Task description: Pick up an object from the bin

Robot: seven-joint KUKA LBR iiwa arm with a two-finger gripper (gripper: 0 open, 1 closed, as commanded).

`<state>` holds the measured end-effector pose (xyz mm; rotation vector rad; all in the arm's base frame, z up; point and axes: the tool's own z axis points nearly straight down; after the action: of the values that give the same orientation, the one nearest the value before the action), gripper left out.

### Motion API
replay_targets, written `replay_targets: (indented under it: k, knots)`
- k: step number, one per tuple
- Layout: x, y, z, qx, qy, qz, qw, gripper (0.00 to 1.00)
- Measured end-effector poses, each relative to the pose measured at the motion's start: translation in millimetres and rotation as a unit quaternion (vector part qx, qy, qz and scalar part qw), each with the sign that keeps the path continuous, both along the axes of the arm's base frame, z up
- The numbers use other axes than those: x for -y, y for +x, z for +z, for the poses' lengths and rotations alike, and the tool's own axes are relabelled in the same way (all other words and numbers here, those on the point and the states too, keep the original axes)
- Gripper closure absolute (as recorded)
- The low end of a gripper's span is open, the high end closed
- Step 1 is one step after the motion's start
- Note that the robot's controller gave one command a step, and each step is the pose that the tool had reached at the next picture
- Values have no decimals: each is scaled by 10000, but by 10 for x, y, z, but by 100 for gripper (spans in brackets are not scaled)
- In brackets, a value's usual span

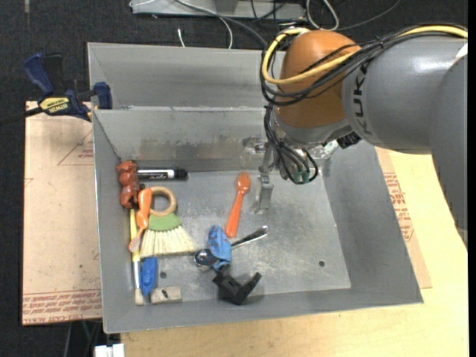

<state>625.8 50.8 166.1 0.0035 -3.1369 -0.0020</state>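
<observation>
My gripper hangs low in the middle of the bin, under the arm's orange dome, just right of the top end of an orange plastic spoon. The spoon lies on the floor pointing up and down, close beside the gripper but apart from it. Below it lies a metal spoon whose bowl end is wrapped by a blue cloth-like piece. A black angular part sits near the front wall.
Along the left wall lie a black marker, a brown-orange toy, a wooden ring, a straw brush, a blue tool and a small block. The arm covers the bin's right rear.
</observation>
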Motion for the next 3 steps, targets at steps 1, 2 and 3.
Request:
replay_targets:
  k: [1,2,3]
  knots:
    - [3,17,34,32,0,-5,10000,0]
    - [-18,41,-694,58,3,2362,9717,0]
    - [-103,-39,-411,53,5,3275,9448,0]
